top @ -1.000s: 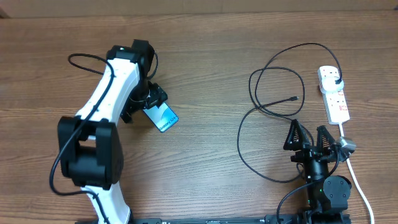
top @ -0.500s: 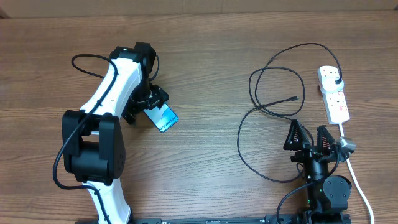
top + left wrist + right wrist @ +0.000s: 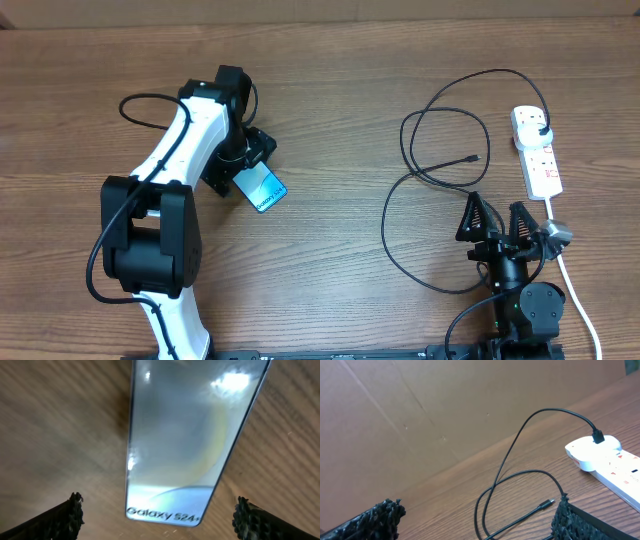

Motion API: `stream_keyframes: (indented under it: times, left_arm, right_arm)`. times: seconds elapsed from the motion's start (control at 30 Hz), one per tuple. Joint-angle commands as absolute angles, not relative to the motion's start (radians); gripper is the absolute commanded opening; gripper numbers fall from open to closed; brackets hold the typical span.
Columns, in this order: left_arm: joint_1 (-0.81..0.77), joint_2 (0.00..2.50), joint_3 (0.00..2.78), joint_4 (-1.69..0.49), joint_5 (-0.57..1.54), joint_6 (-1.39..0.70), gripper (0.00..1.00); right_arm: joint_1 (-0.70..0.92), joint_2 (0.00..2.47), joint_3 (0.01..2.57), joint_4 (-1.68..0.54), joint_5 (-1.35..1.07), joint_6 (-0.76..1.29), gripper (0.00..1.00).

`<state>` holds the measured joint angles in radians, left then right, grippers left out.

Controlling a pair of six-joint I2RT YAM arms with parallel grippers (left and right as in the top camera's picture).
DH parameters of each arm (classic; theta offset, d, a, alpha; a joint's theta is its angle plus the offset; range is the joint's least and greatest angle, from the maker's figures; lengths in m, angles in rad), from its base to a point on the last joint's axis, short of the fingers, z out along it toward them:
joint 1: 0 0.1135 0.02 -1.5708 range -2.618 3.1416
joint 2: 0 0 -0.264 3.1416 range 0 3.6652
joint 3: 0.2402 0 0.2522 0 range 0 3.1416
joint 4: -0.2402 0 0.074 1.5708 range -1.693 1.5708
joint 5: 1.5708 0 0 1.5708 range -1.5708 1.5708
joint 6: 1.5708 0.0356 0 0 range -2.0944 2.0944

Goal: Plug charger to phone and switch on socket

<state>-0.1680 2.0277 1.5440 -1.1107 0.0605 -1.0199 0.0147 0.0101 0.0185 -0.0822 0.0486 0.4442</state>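
Turning slightly since a second ago, the left claw (image 3: 160, 516), fingers spread, now squares up over the slim blue-screened smartphone (image 3: 185, 435) lying unmoved just ahead on the brown wooden tabletop (image 3: 330, 280): a grasp looks near. The thin black charger cable (image 3: 384, 228) lies beside the spread right claw (image 3: 494, 206).

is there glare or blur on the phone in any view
Left wrist: bright glare patches wash out the phone, slightly soft, text legible. Overhead: phone sharp and blue, no glare. Right wrist: phone absent; socket crisp, evenly lit.
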Motion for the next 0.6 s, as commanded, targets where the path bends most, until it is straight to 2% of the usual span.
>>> stream_keyframes:
  times: [0.0,0.57]
  left_arm:
    - [-0.162,2.040,1.499,-1.076,0.072,-1.055,1.00]
    - [-0.163,2.040,1.356,-0.911,0.070,-1.044,1.00]
  right_arm:
    - [0.012,0.003,0.007,-0.078,0.043,0.440,1.00]
    - [0.012,0.003,0.008,-0.078,0.044,0.440,0.99]
